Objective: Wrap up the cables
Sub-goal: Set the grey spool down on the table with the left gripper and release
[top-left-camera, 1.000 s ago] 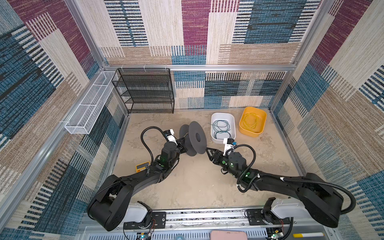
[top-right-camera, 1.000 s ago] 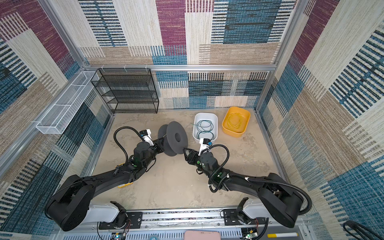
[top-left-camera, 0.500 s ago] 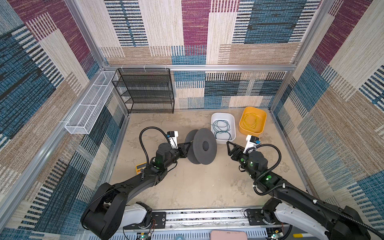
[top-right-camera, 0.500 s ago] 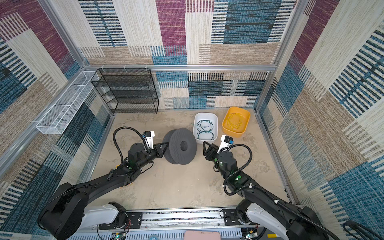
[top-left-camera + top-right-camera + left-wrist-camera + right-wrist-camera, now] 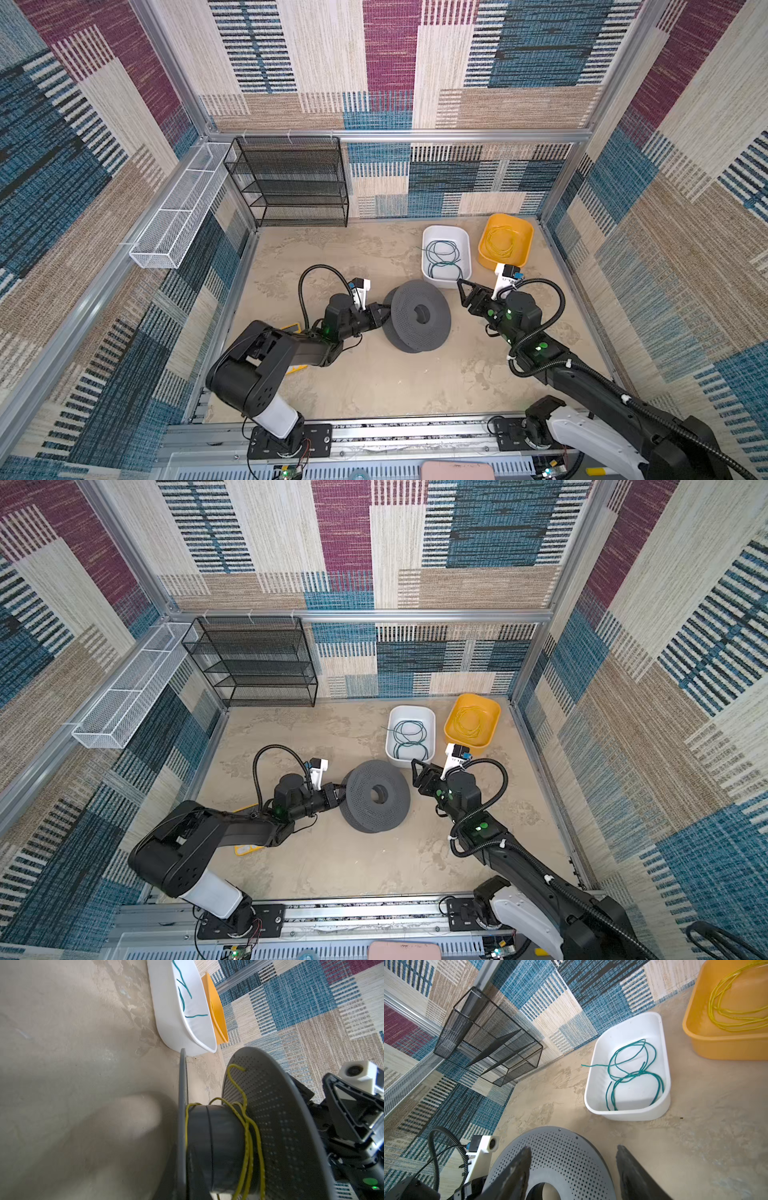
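Both top views: left pincer [image 5: 381,315] closed on the rim of the tilted grey spool [image 5: 419,318] mid-worktop [image 5: 374,382]. Right pincer [image 5: 465,291] open, just beside spool, empty. Green cable [image 5: 444,257] loose in white bin [image 5: 428,237], yellow cable [image 5: 505,245] in yellow bin [image 5: 524,232].
Left wrist: wound yellow wire [image 5: 247,1142] on spool hub.
Right wrist: fingers [image 5: 517,1172] spread wide, nothing between.

A robot lab booth: patterned walls [image 5: 390,62] on metal framing [image 5: 415,135], two robot arms [image 5: 291,353] bolted to a rail [image 5: 415,432] at six o'clock.
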Available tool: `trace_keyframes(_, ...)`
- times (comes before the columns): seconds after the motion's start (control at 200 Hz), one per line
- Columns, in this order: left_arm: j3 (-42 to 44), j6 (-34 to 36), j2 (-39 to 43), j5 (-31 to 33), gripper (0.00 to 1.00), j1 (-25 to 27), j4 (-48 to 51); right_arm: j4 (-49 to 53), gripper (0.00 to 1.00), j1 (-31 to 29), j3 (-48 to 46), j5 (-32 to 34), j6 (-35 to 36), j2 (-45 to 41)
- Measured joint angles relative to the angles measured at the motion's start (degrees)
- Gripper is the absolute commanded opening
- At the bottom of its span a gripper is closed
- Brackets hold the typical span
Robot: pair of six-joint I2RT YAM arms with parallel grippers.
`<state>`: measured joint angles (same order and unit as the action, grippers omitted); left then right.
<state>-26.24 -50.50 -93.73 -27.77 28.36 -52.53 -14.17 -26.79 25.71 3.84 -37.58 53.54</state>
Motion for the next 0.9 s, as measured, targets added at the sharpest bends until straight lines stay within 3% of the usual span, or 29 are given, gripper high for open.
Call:
trace_keyframes(0.085, 0.66, -1.44, -2.01, -0.5, 0.0, -0.11, -3.41, 0.04, 0.69, 0.61, -0.74, -0.87, 0.35, -0.24)
trace_keyframes(0.23, 0.63, -1.05, -0.35, 0.0, 0.17, -0.07, -0.63, 0.13, 0.7, 1.49, -1.11, -1.55, 1.03, -1.44)
trace_keyframes(0.326, 0.7, 1.46, 3.21, 2.8, 0.29, 0.15, 6.38, 0.22, 0.71, 1.84, -1.33, -1.79, 1.36, -2.27)
trace_keyframes(0.551, -0.13, 6.21, 6.93, 9.6, 0.31, -0.09, 21.97, 0.42, 0.71, 2.27, -1.33, -1.75, 1.66, -3.06)
trace_keyframes(0.806, -2.67, 10.01, 12.81, 16.28, 0.64, 0.04, 37.9, 2.01, 0.72, 2.38, -0.07, -1.22, 2.29, -3.63)
trace_keyframes(0.901, -4.2, 10.58, 14.88, 20.09, 0.66, 0.04, 44.15, 2.14, 0.73, 2.38, 0.04, -1.16, 2.56, -3.93)
